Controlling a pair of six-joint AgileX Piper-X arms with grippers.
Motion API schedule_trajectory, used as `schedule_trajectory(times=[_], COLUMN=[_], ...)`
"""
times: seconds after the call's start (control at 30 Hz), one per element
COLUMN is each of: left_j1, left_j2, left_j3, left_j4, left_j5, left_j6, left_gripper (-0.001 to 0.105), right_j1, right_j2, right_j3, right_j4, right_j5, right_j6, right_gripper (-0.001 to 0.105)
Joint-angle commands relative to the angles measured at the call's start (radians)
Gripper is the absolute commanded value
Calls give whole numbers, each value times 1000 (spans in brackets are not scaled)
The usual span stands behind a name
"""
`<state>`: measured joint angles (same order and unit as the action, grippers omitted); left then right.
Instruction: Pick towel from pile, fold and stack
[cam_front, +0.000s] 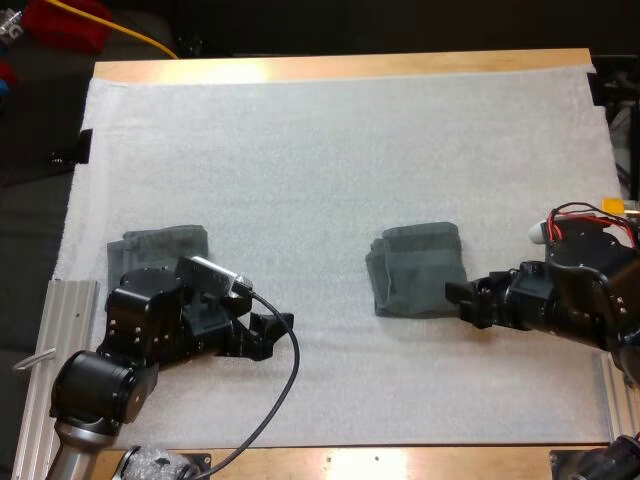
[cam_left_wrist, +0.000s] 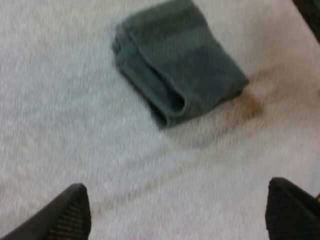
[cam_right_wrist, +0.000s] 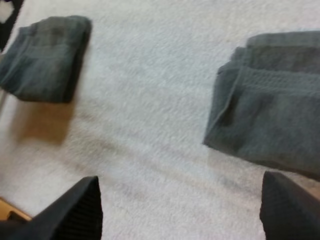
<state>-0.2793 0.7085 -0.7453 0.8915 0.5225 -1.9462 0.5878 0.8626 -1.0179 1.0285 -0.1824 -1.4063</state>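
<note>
Two dark grey-green folded towels lie on the white mat. One folded towel sits right of centre; my right gripper hovers at its near right corner, open and holding nothing. The other folded towel lies at the left, its near part hidden under my left arm. My left gripper is to the right of that towel, over bare mat, open and empty. In the left wrist view the centre towel lies ahead of the open gripper. The right wrist view has the centre towel close by the open gripper and the left towel farther off.
The white mat covers most of the wooden table. A metal rail runs along the table's left edge. Bare mat stretches between the two towels and across the whole far half.
</note>
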Motion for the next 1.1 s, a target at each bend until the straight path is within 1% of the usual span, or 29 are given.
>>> schedule_trajectory(times=[0.0,0.1,0.27,0.37,0.43,0.57,0.6,0.7,0.77,0.87,1.07], left_j1=[-5,-5,-5,-5,-5,-5,-5,-5,-5,-9,-63], left_j2=[8,50,174,274,346,447,475,542,577,633,741], left_j3=[-9,-9,-9,-9,-9,-9,-9,-9,-9,-9,-9], left_j4=[-31,-52,-75,-120,-163,-226,-239,-288,-327,-391,-513], left_j5=[2,30,43,124,179,186,186,197,215,241,241], left_j6=[-17,-32,-49,-54,-80,-108,-134,-177,-207,-275,-397], left_gripper=[70,70,70,70,70,70,70,71,71,71,71], right_j1=[-1,-1,-1,-1,-1,-1,-1,-1,-1,-1,-1], right_j2=[-4,-4,-4,-4,-4,-4,-4,-4,-4,-4,-4], right_j3=[-3,-3,-3,-3,-3,-3,-3,-3,-3,-3,-3], right_j4=[1,1,1,1,1,1,1,1,1,1,1], right_j5=[7,7,7,7,7,7,7,7,7,7,7], right_j6=[-4,-4,-4,-4,-4,-4,-4,-4,-4,-4,-4], right_gripper=[65,65,65,65,65,65,65,65,65,65,65])
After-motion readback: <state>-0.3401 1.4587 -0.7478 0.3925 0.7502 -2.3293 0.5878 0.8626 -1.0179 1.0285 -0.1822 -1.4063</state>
